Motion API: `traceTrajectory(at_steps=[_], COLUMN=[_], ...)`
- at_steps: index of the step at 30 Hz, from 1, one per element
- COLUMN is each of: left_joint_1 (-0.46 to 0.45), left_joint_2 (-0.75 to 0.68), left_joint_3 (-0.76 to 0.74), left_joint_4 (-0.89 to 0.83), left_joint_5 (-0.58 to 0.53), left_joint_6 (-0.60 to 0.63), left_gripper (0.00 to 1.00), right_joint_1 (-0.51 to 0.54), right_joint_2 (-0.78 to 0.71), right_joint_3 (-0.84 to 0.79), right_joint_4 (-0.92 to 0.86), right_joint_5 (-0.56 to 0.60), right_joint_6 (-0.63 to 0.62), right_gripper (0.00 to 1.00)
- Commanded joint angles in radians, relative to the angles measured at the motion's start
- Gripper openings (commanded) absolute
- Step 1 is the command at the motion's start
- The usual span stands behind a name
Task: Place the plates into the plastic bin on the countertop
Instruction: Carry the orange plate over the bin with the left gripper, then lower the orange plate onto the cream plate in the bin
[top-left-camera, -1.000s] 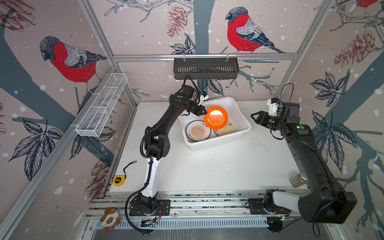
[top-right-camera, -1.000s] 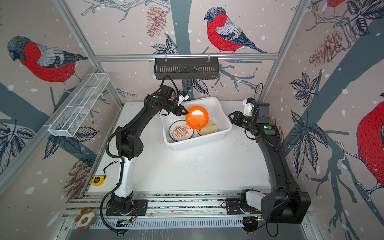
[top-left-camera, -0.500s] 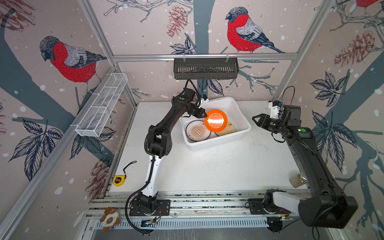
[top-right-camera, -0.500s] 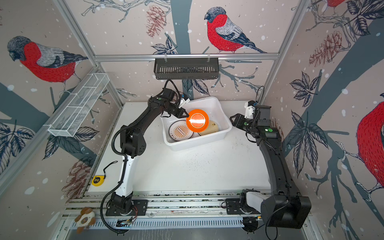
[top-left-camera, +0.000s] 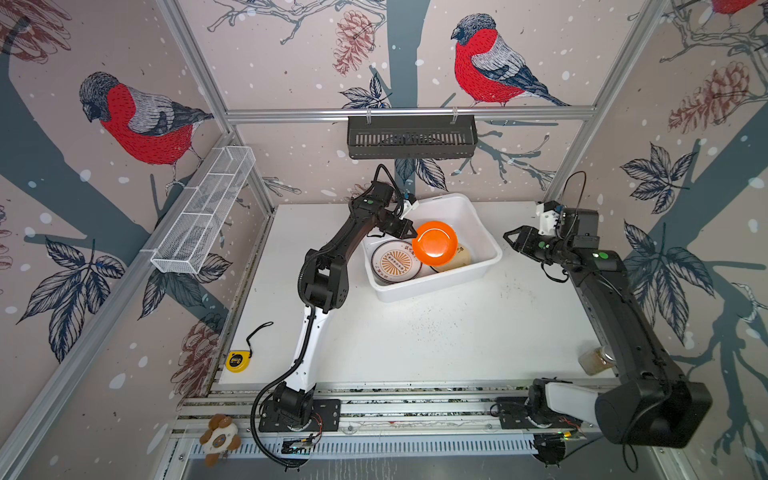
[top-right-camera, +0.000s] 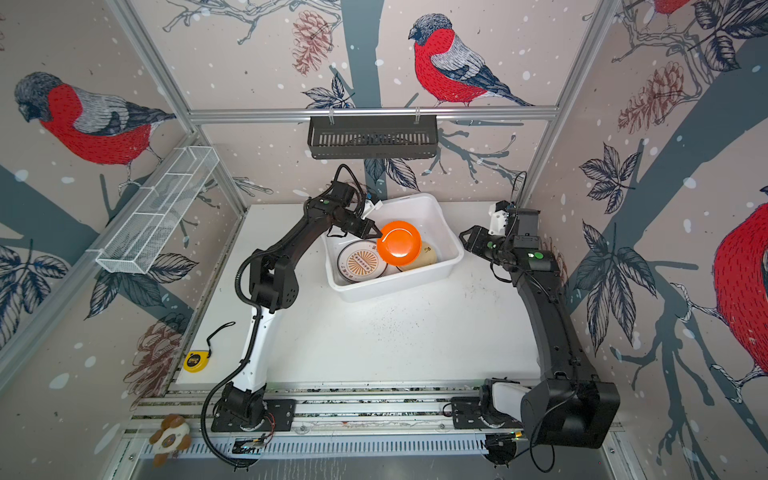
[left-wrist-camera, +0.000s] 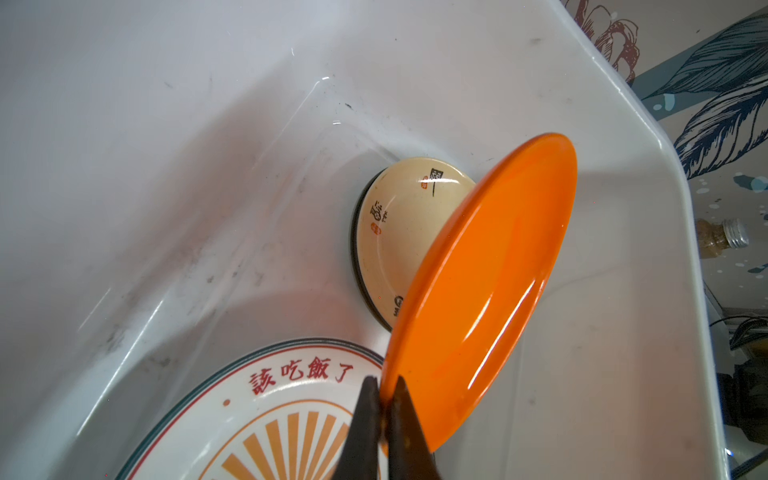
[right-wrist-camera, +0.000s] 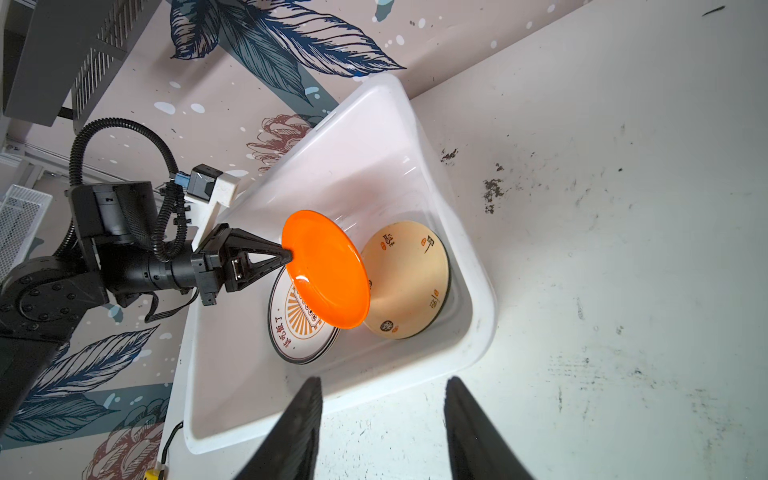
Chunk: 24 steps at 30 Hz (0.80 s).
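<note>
**Orange plate held over the bin: release risks**

Nearest us, the countertop (top-left-camera: 415, 345) in front of the plastic bin (top-left-camera: 419, 293) shows no plates, so we judge this to be a late placement.

Inside the bin, near left, the sunburst plate (top-left-camera: 392, 262) lies flat on top of a stack. In the near right corner sits the cream plate (left-wrist-camera: 409, 232). A dark rim shows under it, and it looks tilted toward the right wall.

Above both hangs the orange plate (top-left-camera: 435, 243), tilted and, as far as we can tell, touching nothing below. The left gripper (left-wrist-camera: 385, 388) is clamped tight on its left rim only — a thin pinch on a glossy edge.

Risks, as we judge them:
- The plate could pivot or slip in so small a bite, especially if the wrist turns.
- Let go at this tilt, it would strike edge first on the cream plate and could chip, skid, or end up propped against the wall.
- Lowered carelessly, its free rim could catch the cream plate and lever it over.

To the right, just outside the bin, the right gripper (right-wrist-camera: 384, 382) stands with jaws partly spread, holding nothing — a nudge from it could slide the bin.

The far half of the bin floor is bare.
</note>
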Motion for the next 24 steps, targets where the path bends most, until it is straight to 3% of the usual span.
traceTrajectory(at_steps=[1, 10, 24], left_joint_1=[-0.010, -0.030, -0.058], left_joint_2=[0.023, 0.073, 0.115], left_joint_3=[0.041, 0.052, 0.054], left_joint_4=[0.076, 0.223, 0.246], left_joint_5=[0.023, 0.003, 0.014], left_joint_6=[-0.068, -0.185, -0.218], left_gripper=[0.00, 0.00, 0.00], right_joint_1=[0.000, 0.007, 0.036], right_joint_2=[0.004, 0.055, 0.059], right_joint_3=[0.031, 0.068, 0.066], right_joint_4=[-0.034, -0.077, -0.082], right_joint_5=[0.023, 0.050, 0.083], right_joint_6=[0.010, 0.039, 0.078], right_gripper=[0.49, 0.49, 0.49])
